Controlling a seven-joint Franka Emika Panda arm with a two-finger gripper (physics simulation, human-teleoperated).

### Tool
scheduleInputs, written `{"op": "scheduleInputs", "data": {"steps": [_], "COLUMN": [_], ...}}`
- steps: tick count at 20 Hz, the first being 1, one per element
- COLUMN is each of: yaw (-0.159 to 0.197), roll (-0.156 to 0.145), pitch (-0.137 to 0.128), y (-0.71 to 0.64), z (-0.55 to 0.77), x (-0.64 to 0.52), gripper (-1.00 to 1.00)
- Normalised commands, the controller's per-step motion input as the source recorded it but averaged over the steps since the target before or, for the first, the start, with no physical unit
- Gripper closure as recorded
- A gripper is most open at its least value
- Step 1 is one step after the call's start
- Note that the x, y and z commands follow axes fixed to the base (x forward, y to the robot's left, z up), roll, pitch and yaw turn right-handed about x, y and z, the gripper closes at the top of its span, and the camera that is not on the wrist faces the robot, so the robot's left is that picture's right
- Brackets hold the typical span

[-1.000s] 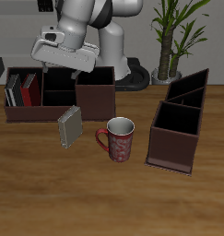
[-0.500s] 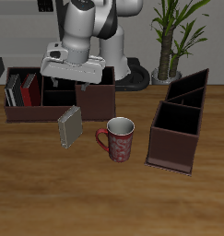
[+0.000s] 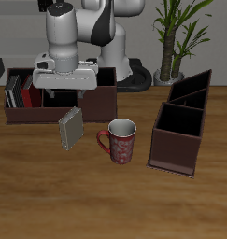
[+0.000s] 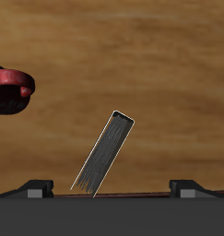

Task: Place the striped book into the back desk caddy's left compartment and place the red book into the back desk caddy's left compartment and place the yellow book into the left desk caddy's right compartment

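Above the back desk caddy I have the arm bent over, wrist pointing down, gripper hanging empty with its two fingers spread apart (the wrist view shows both tips wide). On the wood-grain table just in front stands a thin, flat book, tilted; its cover reads grey, possibly yellow-edged. A few slim books sit in the caddy's end compartment. A glossy red mug stands beside the book.

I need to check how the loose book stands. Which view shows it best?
The wrist view: the book appears on the table near the mug, clearly tilted. The exterior view shows it small, beside the mug.
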Motion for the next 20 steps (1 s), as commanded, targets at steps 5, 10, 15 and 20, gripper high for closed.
{"op": "scheduleInputs", "data": {"steps": [5,10,15,20], "yaw": [-0.056,-0.051,-0.037,-0.057], "roll": [0.002,-0.052,-0.003,0.007], "pitch": [0.0,-0.042,-0.017,-0.016], "y": [-0.03,-0.01,0.03,0.01], "z": [-0.12,-0.07,-0.13,-0.22], "x": [0.2,0.11,-0.03,0.01], "gripper": [-1.0,-1.0,-1.0,-1.0]}}
